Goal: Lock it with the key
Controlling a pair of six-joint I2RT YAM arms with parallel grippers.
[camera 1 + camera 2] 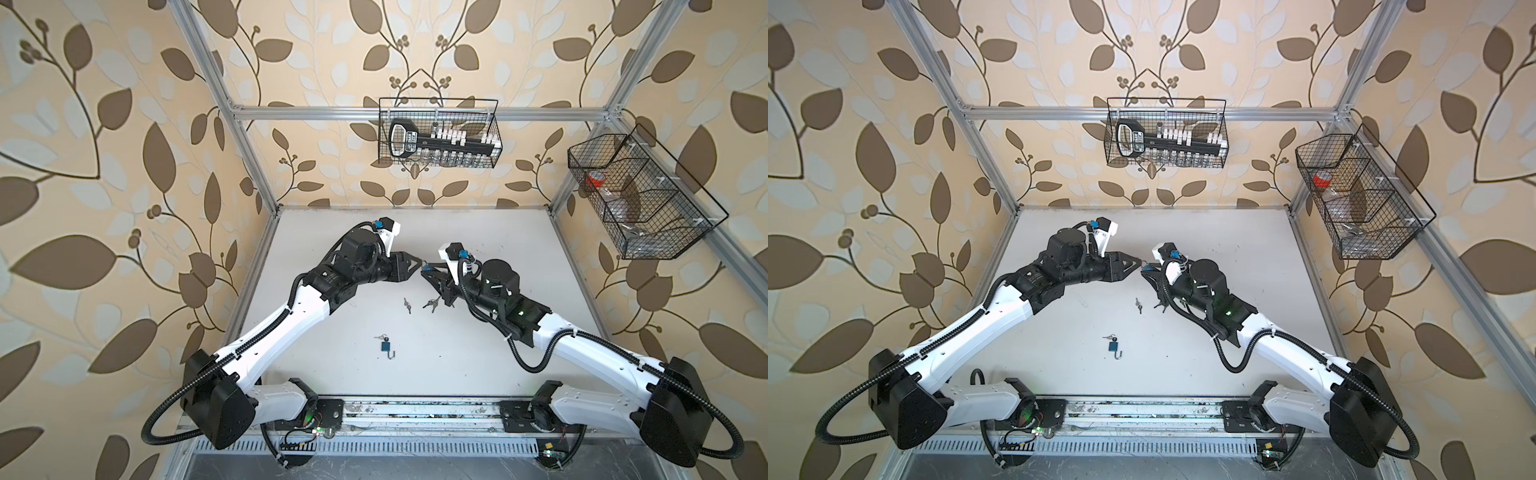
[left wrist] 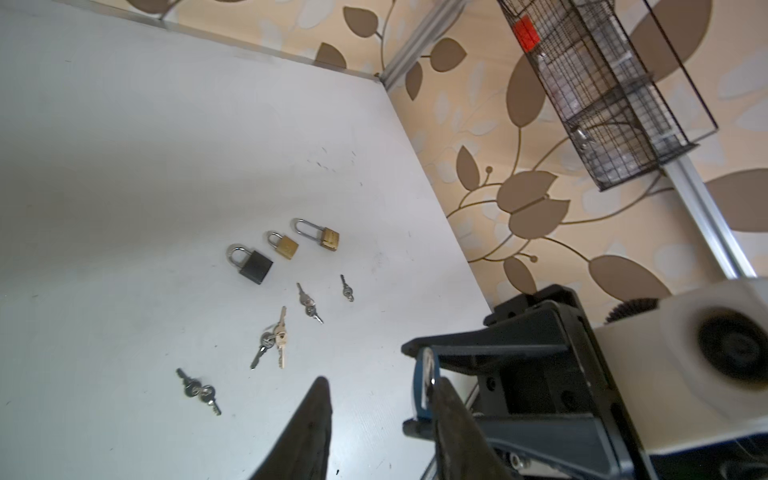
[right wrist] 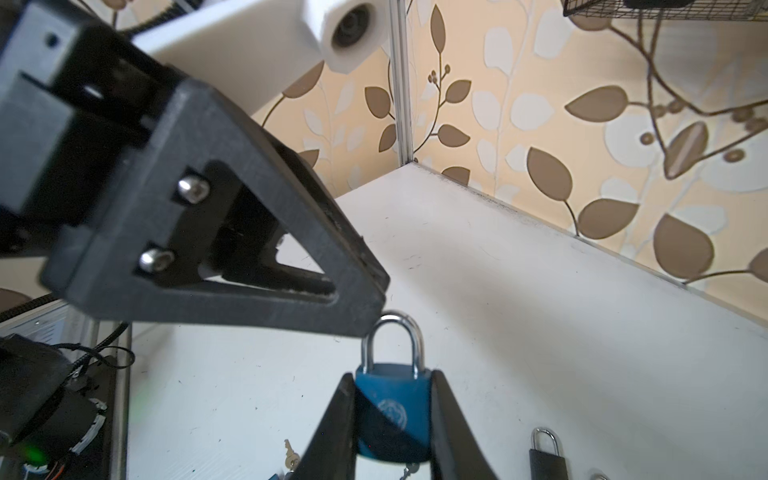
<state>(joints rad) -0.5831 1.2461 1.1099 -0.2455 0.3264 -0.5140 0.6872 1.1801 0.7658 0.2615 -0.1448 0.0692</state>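
Firmly, the right gripper (image 3: 390, 377) clamps the blue metal padlock (image 3: 388, 409) by its body above the middle of the white table (image 1: 478, 249). That probably leaves its silver shackle (image 3: 416, 345) free for the left gripper (image 2: 380, 382), whose jaws stand partly apart, empty, just beside it.

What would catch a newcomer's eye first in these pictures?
Mid-table, the right gripper clamps a blue padlock by its body, while the left gripper stands at its shackle, fingers apart. On the white table lie loose keys and four more padlocks.
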